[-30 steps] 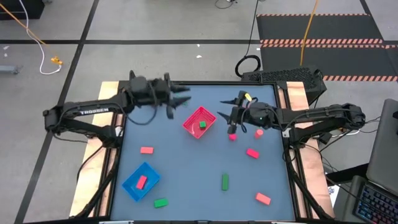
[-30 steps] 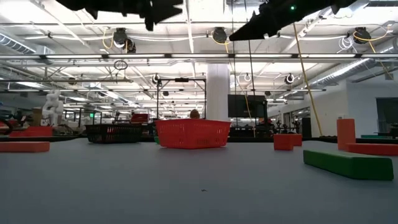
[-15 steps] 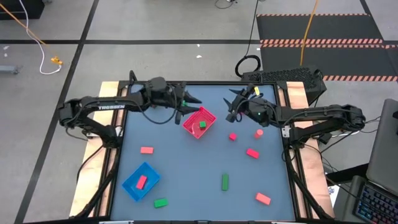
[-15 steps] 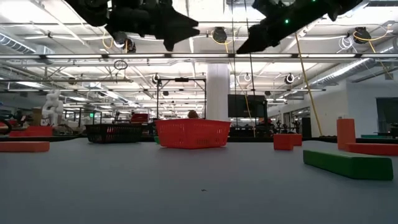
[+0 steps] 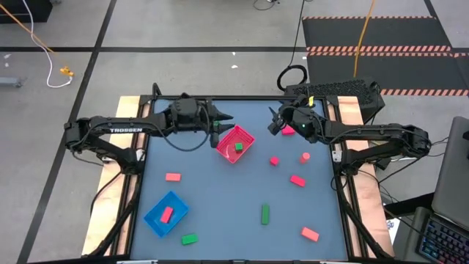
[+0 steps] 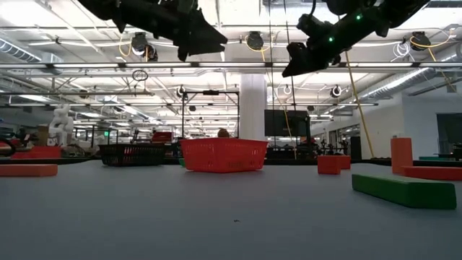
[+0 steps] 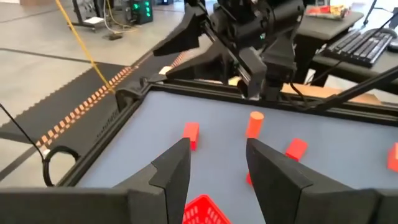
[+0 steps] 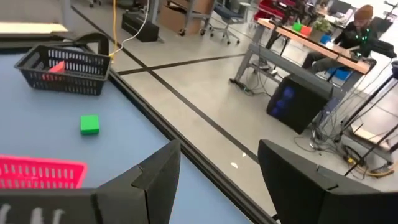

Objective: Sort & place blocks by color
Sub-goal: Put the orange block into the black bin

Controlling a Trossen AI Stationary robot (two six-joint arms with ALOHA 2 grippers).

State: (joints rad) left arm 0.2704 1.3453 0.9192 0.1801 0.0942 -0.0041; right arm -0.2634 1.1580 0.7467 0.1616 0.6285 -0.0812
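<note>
1. On the high view, the blue tray (image 5: 166, 213) sits at about 7 o'clock on the table (image 5: 220, 198), with one red block (image 5: 167, 214) lying inside it.
2. A red bar (image 5: 173, 177) lies at 9 o'clock on the bare surface, and a green block (image 5: 190, 238) rests just beside the blue tray toward 6 o'clock.
3. The left gripper (image 5: 226, 117) hangs above the table's 11 o'clock area, just beside the pink-red tray (image 5: 234, 144); its fingers (image 7: 174, 171) stand apart with a clear gap and hold nothing.
4. The pink-red tray, near 12 o'clock of centre, holds a single green block (image 5: 238, 147).
5. A green bar (image 5: 265, 214) lies at about 5 o'clock, well apart from both trays.
6. A small red cube (image 5: 274, 160) and an upright red block (image 5: 304, 157) lie at 2 o'clock, with a red bar (image 5: 297, 180) near them toward 3 o'clock.
7. The right gripper (image 5: 274, 122) hovers at about 1 o'clock near the table's far edge, raised off the surface; its fingers (image 8: 155, 171) are spread wide and empty.
8. A red block (image 5: 288, 130) shows just beside the right gripper's wrist.
9. Another red bar (image 5: 310, 234) lies at 4 o'clock near the table's corner.
</note>
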